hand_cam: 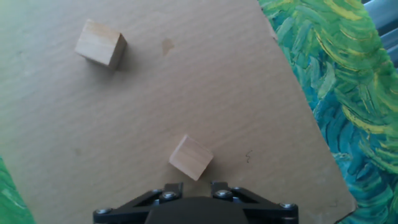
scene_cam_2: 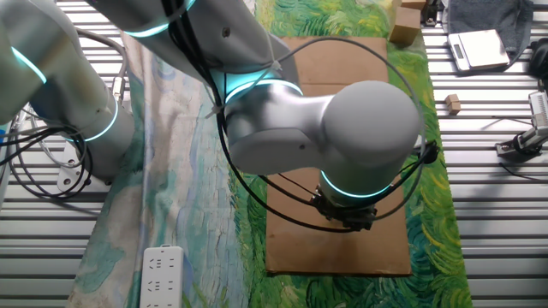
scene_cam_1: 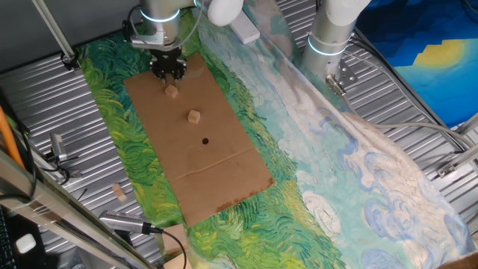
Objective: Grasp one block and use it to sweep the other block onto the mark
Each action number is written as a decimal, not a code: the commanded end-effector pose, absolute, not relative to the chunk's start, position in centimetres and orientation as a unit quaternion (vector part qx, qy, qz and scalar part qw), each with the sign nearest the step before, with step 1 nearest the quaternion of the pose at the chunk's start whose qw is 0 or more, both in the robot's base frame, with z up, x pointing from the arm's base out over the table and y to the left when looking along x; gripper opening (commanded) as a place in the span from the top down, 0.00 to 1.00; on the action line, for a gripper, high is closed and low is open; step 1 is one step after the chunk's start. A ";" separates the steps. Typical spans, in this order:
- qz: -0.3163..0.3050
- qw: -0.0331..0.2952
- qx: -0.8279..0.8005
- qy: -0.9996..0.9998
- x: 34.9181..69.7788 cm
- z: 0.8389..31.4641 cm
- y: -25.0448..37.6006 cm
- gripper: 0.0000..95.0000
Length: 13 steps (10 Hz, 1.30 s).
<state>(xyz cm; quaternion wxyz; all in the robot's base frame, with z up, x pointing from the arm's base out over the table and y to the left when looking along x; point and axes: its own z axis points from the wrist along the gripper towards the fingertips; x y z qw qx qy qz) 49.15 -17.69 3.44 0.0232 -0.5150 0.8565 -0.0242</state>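
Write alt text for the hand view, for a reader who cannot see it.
Looking down along the gripper, a small wooden block lies on brown cardboard just ahead of the gripper, untouched. A second wooden block sits farther off at upper left, and green painted cloth shows past the cardboard's right edge.

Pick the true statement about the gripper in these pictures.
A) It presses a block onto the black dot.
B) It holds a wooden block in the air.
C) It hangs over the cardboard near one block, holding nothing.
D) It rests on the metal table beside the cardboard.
C: the gripper hangs above the cardboard, the near block lies loose just ahead of it, and the black dot lies uncovered.
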 end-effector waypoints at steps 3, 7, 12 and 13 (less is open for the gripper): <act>-0.011 0.030 -0.507 0.861 50.0 3.7 -17.6 0.20; -0.011 0.029 -0.505 0.862 51.7 4.3 -17.6 0.20; -0.011 0.029 -0.505 0.862 51.7 4.3 -17.6 0.20; -0.011 0.029 -0.505 0.862 51.7 4.3 -17.6 0.20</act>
